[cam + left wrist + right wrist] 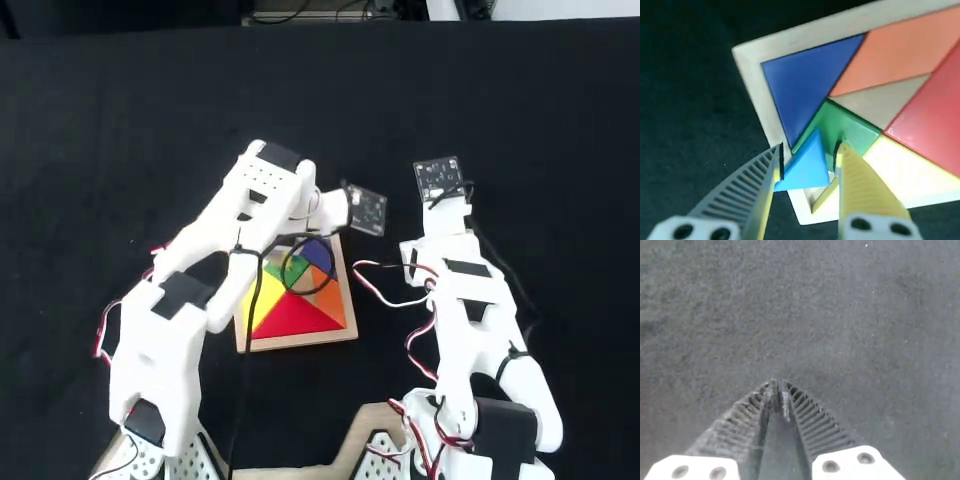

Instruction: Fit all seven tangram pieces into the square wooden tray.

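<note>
The square wooden tray (752, 85) holds a dark blue triangle (800, 85), an orange piece (895, 55), a red triangle (935, 110), a yellow piece (900, 170) and a green piece (840, 127). My left gripper (809, 150) is part open around a small light blue triangle (805, 167), tilted just above the tray's corner beside the green piece. A strip of bare tray floor (815, 199) shows under it. In the high view the left arm (250, 220) covers part of the tray (300, 342). My right gripper (776, 387) is shut on nothing over the black cloth.
The right arm (470, 300) stands to the right of the tray, a short gap away. Black cloth (120, 120) covers the whole table. Loose cables (385, 285) hang between the tray and the right arm.
</note>
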Motion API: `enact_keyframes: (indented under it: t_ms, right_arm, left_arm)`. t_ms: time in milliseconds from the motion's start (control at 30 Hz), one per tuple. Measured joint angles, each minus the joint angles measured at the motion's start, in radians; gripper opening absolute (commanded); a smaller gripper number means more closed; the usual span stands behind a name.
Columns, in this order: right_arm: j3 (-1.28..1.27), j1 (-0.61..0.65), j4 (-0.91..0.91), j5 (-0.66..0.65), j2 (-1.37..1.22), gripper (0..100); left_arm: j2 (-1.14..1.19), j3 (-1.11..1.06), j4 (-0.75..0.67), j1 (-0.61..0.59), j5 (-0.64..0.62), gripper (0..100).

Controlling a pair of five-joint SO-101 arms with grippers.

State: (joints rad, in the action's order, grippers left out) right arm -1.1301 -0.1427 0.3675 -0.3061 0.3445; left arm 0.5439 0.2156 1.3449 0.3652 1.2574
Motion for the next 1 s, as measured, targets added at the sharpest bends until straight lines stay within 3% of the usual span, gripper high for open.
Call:
enact_keyframes:
  t_ms: [167,367,700,1000]
  right_arm:
    - [0.0,0.0,0.0,0.0,0.0,1.1]
    - [0.0,0.0,0.0,0.0,0.0,1.1]
    - [0.0,0.0,0.0,0.0,0.0,1.1]
    - [0.0,0.0,0.0,0.0,0.0,1.1]
  left_arm:
    - [0.017,0.021,0.0,-0.003,-0.074,17]
    - [0.018,0.021,0.0,0.0,-0.192,4]
    - [0.021,0.025,0.092,0.0,-0.304,4]
    - [0.023,0.032,0.077,0.0,-0.468,4]
